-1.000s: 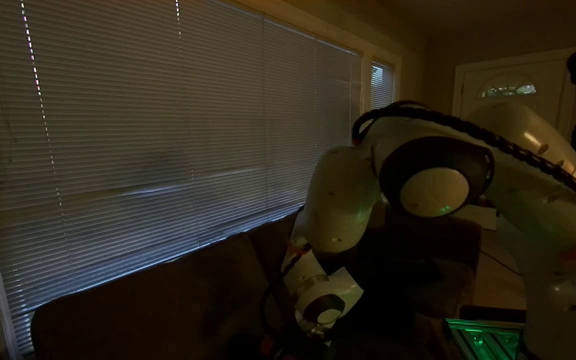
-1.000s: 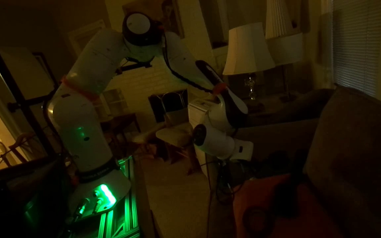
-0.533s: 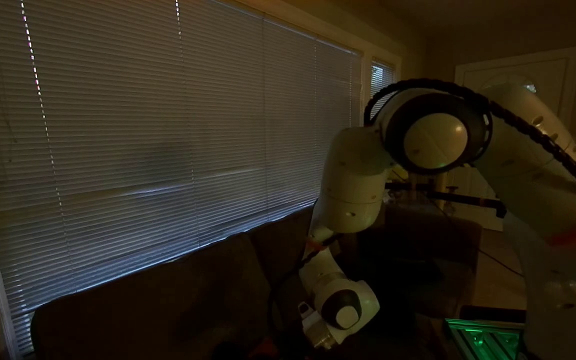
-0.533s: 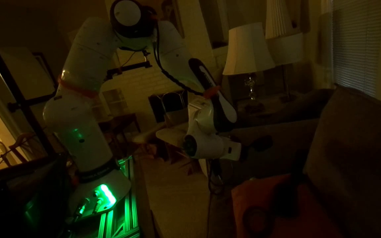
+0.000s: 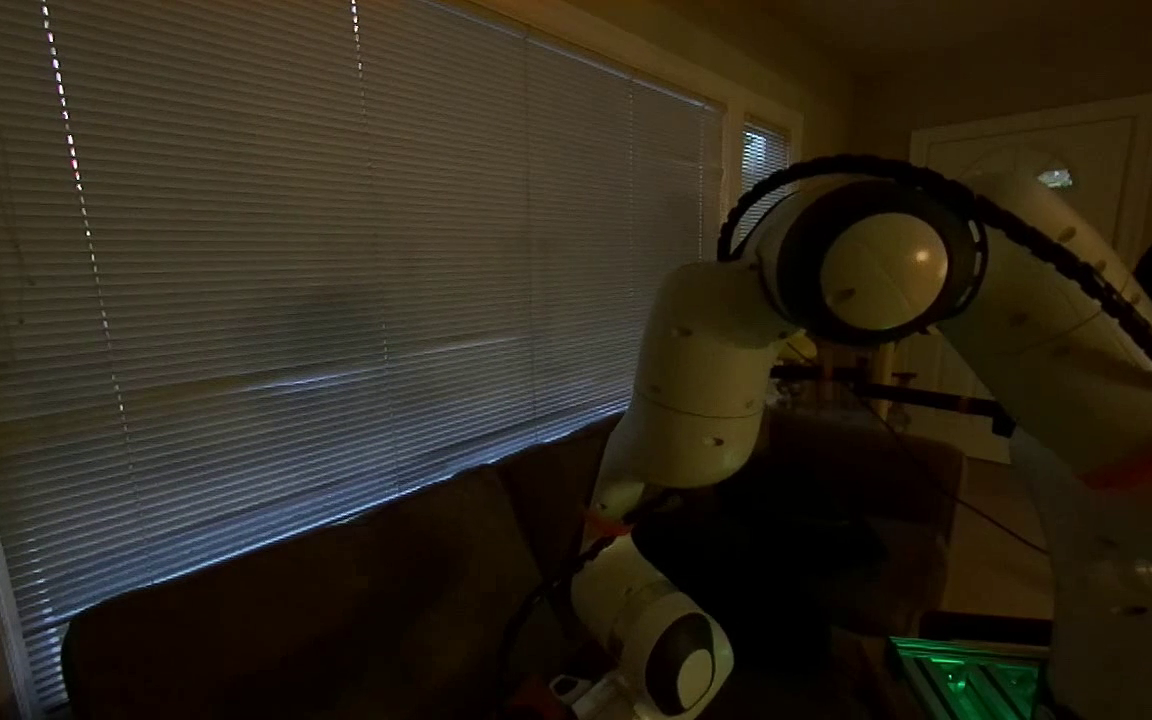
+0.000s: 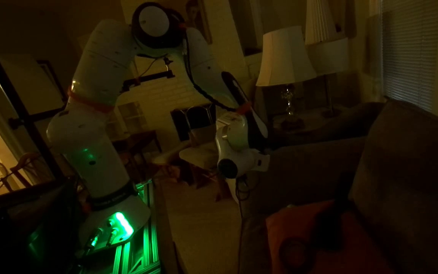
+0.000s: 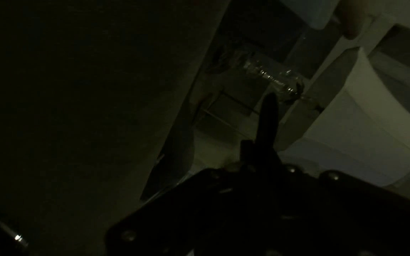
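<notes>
Robot arm (image 6: pixel 101 72), bent downward in front of the brown sofa (image 5: pixel 316 590), here in the dim room. Claw (image 7: pixel 266 122): fingers pressed together, a dark silhouette in the wrist view. Beyond its tips stands the glass-stemmed, pale-shaded lamp (image 7: pixel 361 124), seen past part of the sofa in an exterior view. Orange fabric (image 6: pixel 299 224) lies on the seat; blinds (image 5: pixel 286 300) hang behind the sofa.

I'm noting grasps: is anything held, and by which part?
Cannot be told: the fingers look shut, but the wrist view is too dark to show whether anything is between them.
</notes>
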Controlling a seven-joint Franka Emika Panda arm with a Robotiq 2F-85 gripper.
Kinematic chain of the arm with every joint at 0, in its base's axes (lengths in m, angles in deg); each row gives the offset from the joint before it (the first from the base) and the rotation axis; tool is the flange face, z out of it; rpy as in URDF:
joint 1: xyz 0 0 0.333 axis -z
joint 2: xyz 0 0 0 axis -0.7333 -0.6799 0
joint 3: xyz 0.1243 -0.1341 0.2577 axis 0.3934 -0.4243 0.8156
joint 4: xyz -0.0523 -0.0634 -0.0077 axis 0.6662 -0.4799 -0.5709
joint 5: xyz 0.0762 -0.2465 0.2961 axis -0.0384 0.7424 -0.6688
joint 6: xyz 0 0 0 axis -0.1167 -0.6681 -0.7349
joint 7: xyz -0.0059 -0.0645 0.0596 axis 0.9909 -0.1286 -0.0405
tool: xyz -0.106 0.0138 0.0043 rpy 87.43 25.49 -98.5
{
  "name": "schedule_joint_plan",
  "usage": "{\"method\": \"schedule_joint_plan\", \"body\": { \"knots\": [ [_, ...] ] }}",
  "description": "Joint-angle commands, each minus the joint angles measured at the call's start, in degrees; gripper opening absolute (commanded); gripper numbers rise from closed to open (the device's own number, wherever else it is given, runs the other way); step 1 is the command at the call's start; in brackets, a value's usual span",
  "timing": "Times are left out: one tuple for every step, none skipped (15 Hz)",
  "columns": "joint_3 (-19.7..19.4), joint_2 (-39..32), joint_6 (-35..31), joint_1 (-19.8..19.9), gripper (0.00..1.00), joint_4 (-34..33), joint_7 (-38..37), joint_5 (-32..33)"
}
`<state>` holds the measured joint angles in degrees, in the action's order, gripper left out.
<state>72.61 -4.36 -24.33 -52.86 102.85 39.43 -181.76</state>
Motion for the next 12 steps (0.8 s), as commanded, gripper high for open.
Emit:
{"method": "schedule_joint_plan", "body": {
  "knots": [
    [-0.2, -2.9, 3.5, 2.8, 0.01, -7.4, -12.2, 12.6],
    [-0.3, -3.7, 3.6, 3.2, 0.01, -10.5, -16.6, 16.1],
    [-0.3, -4.3, 4.4, 3.8, 0.01, -12.9, -20.6, 19.2],
    [-0.2, -5.4, 4.9, 4.4, 0.01, -16.0, -24.7, 22.2],
    [0.0, -6.3, 5.5, 4.8, 0.01, -18.5, -28.4, 24.9],
    [0.3, -7.0, 6.1, 5.2, 0.01, -20.8, -31.9, 27.2],
    [0.7, -8.5, 6.8, 5.5, 0.01, -23.7, -35.3, 29.5],
    [1.2, -9.6, 7.2, 5.5, 0.01, -25.8, -38.4, 31.2],
    [1.6, -11.0, 7.6, 5.5, 0.01, -28.0, -41.4, 33.1],
    [2.1, -12.2, 7.8, 5.4, 0.01, -29.8, -44.2, 34.8],
    [2.7, -13.7, 8.2, 5.4, 0.01, -31.4, -46.5, 36.3],
    [3.1, -15.0, 8.8, 5.4, 0.01, -32.9, -48.9, 38.1]
  ]
}}
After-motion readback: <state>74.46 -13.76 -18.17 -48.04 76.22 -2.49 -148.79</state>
